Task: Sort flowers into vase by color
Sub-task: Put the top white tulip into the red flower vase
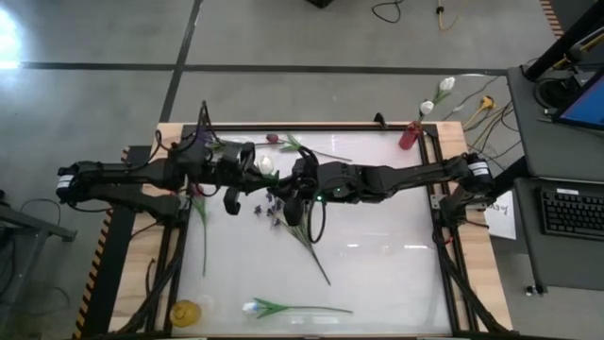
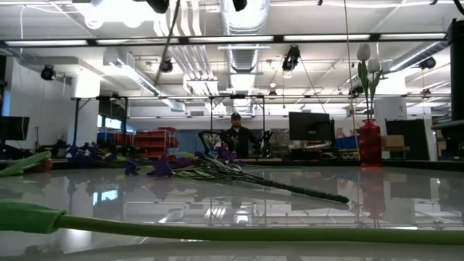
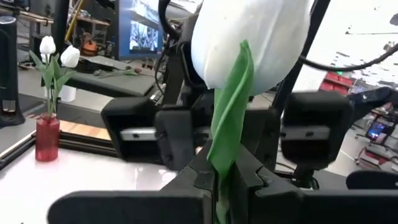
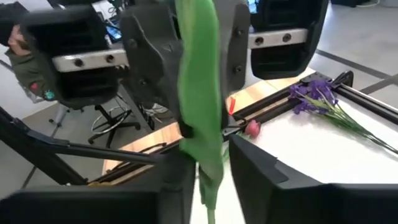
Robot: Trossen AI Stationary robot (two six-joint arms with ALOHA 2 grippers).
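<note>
**Both grippers meet on one white tulip above the table**

You see in the high view that the two arms reach toward each other over the middle of the white table (image 1: pixel 377 264). The left gripper (image 1: pixel 253 162) and the right gripper (image 1: pixel 294 179) are very near one another, and a white tulip (image 1: pixel 267 164) sits between them.

In the left wrist view the left gripper (image 3: pixel 225 180) has its fingers pressed together on the green stem of this white tulip (image 3: pixel 249 37), with the bud standing up just above the fingers. In the right wrist view the right gripper (image 4: pixel 211 168) has the green stem and leaf of the same flower (image 4: pixel 199 81) between its fingers, which are almost closed around it; if they press it already, I cannot tell.

The other flowers lie on the table. A purple spray (image 1: pixel 276 210) lies just under the right gripper, and its long stem goes toward the near side of the table; in the low view the purple spray (image 2: pixel 167 167) lies flat. A pink-red bud (image 1: pixel 273 139) lies near the far edge. Another white tulip lying flat (image 1: pixel 253 307) is near the front edge, beside a yellow object (image 1: pixel 184 312).

A red vase (image 1: pixel 410 135) stands at the far right corner and already holds two white tulips (image 1: pixel 444 87). In the low view the red vase (image 2: pixel 369 141) is upright. A person (image 2: pixel 235 138) is seen in the room behind.
</note>
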